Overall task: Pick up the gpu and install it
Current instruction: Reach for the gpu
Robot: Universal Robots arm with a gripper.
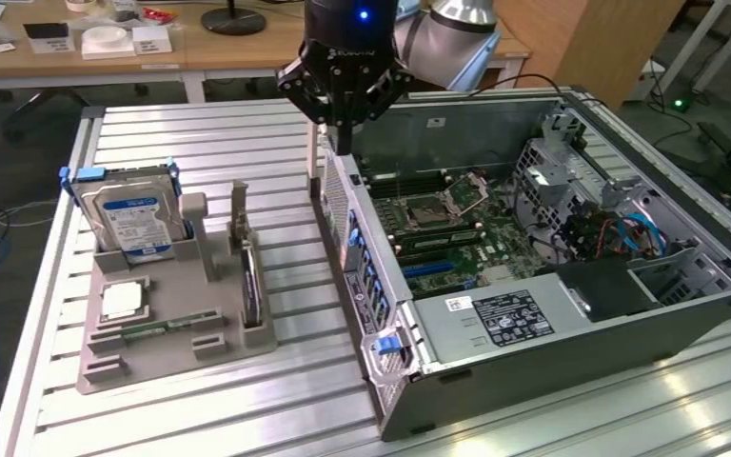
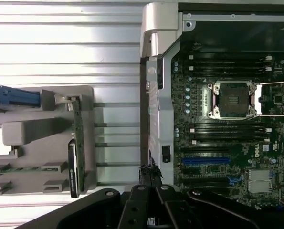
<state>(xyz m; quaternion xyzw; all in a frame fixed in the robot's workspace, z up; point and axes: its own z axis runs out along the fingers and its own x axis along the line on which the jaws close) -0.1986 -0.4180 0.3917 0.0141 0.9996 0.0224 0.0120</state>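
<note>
Jaws clenched, hovering over PC case (image 1: 569,328) rear wall, at case's 11 o'clock in ext. view. Gpu (image 1: 254,286) stands on edge in grey holder (image 1: 182,295) on tabletop (image 1: 213,143), 9 o'clock of case, well apart from jaws.

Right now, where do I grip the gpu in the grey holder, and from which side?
Best take the gpu by its top edge, midway between the two end posts of the grey holder, coming straight down from above. It stands on edge in a slot, so only that thin upper edge is exposed; close across its thickness.
</note>
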